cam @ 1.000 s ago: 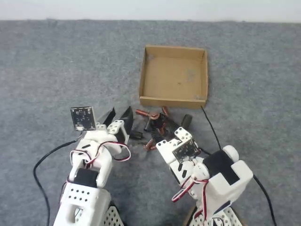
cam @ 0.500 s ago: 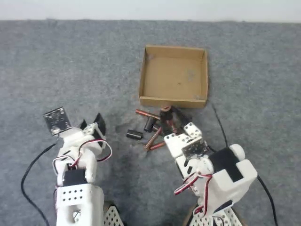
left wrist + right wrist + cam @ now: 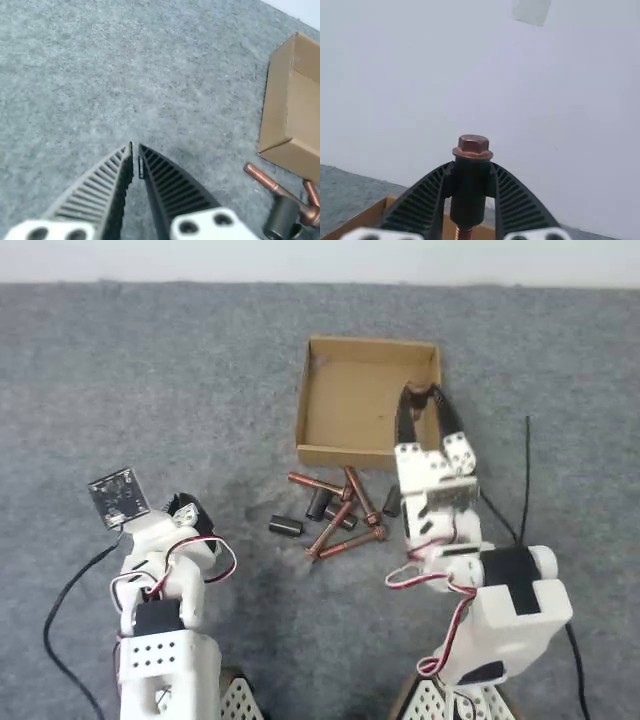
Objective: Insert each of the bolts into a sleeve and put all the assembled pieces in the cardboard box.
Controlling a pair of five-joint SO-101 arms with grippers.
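Note:
My right gripper (image 3: 421, 398) hangs over the right part of the cardboard box (image 3: 325, 405), shut on an assembled piece. In the right wrist view that gripper (image 3: 470, 171) clamps a black sleeve (image 3: 469, 192), and a copper bolt head (image 3: 472, 147) sticks out of the sleeve's end. Three or so copper bolts (image 3: 332, 530) and a few black sleeves (image 3: 285, 527) lie loose on the carpet in front of the box. My left gripper (image 3: 186, 508) stands shut and holds nothing, well to the left of the pile. Its fingers (image 3: 160, 182) point at bare carpet.
Grey carpet (image 3: 150, 390) covers the whole table. The box corner (image 3: 290, 115), a bolt (image 3: 264, 178) and a sleeve (image 3: 281, 218) show at the edge of the left wrist view. Cables trail beside both arm bases. A white wall stands behind the box.
My right gripper rose from the pile with the bolt-and-sleeve piece and swung over the box. My left arm drew back to the left and its gripper shut.

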